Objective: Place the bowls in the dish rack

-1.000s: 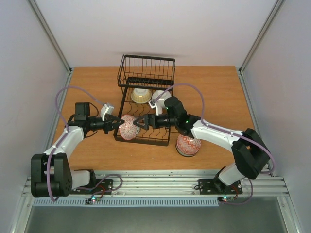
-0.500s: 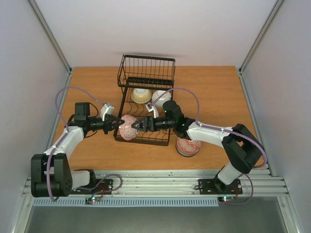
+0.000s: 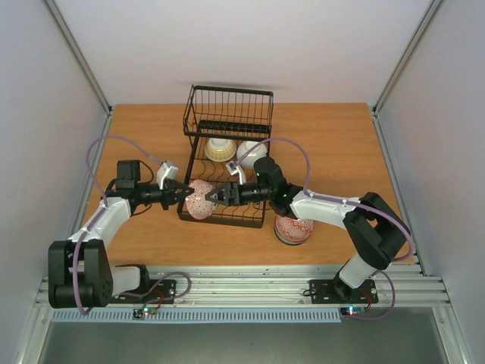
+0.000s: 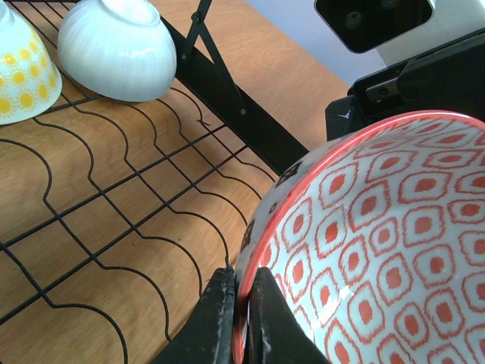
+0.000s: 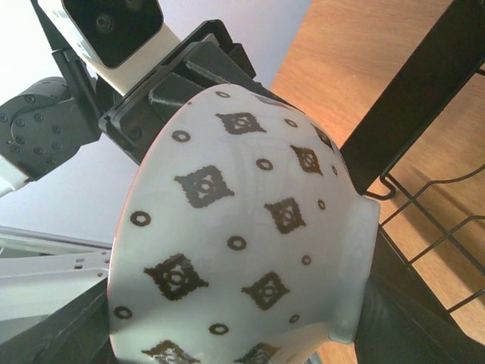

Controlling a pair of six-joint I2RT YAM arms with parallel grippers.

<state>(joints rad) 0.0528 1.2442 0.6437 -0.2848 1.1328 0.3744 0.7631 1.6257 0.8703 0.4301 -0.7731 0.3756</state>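
Pale walls are seen closing in a wooden table on three sides. Broad bare wood is shown on either side of the dish rack, which is set at mid-table with its tall basket end farthest from the arms. Over the rack's near-left corner a red-patterned bowl is held on edge between the left gripper and the right gripper. Towards the rack's far end a yellow-dotted bowl and a white bowl are lodged side by side. A second red-patterned bowl is stood on the table just beside the rack's near-right corner, partly under the right forearm.

From the left wrist, the held bowl's rim is seen pinched tight between the two dark fingers, one outside and one inside the rim. Bare wavy wires are spread beneath it as far as the two lodged bowls, both upturned.

From the right wrist, the held bowl's outer wall, white with dark diamonds, is seen filling the space between widely spread fingers; whether it is pressed by them cannot be told
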